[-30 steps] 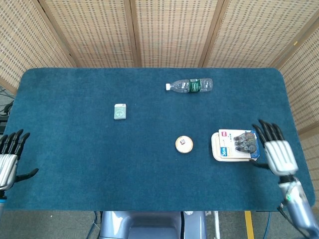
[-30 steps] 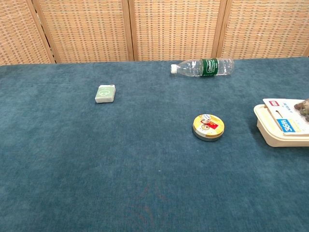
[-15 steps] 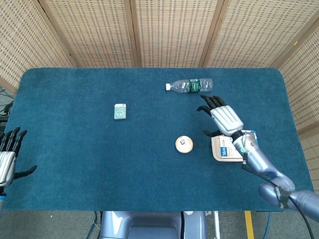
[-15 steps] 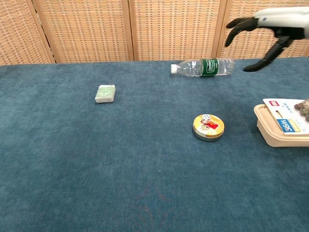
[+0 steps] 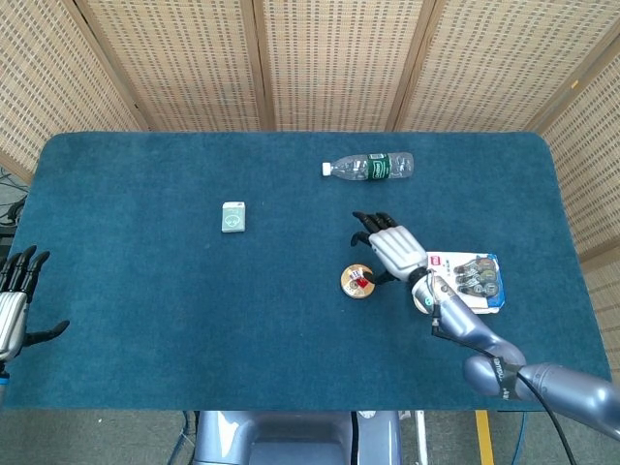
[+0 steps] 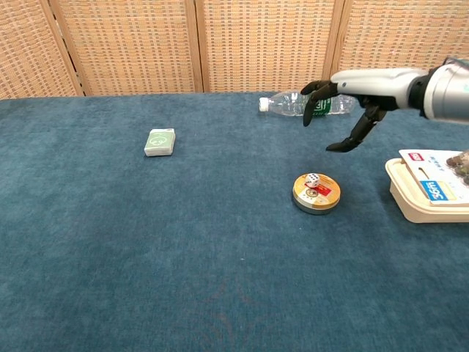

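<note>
My right hand (image 5: 388,246) (image 6: 350,95) hovers open above the blue table, fingers spread, just up and right of a round gold tin (image 5: 357,282) (image 6: 316,193); it holds nothing. A clear plastic bottle (image 5: 369,167) (image 6: 306,102) with a green label lies on its side beyond the hand. A flat pack of small items (image 5: 466,282) (image 6: 432,185) lies to the right, partly behind my forearm in the head view. A small pale green box (image 5: 232,217) (image 6: 160,142) sits at the centre left. My left hand (image 5: 14,304) is open at the table's left edge, seen only in the head view.
The blue felt table (image 5: 145,291) is bordered at the back by woven wicker screens (image 5: 329,58). Its near edge runs along the bottom of the head view.
My right hand has swung from the table's right edge down and leftward over the pack, now hovering by the gold tin. The left hand has barely shifted.
</note>
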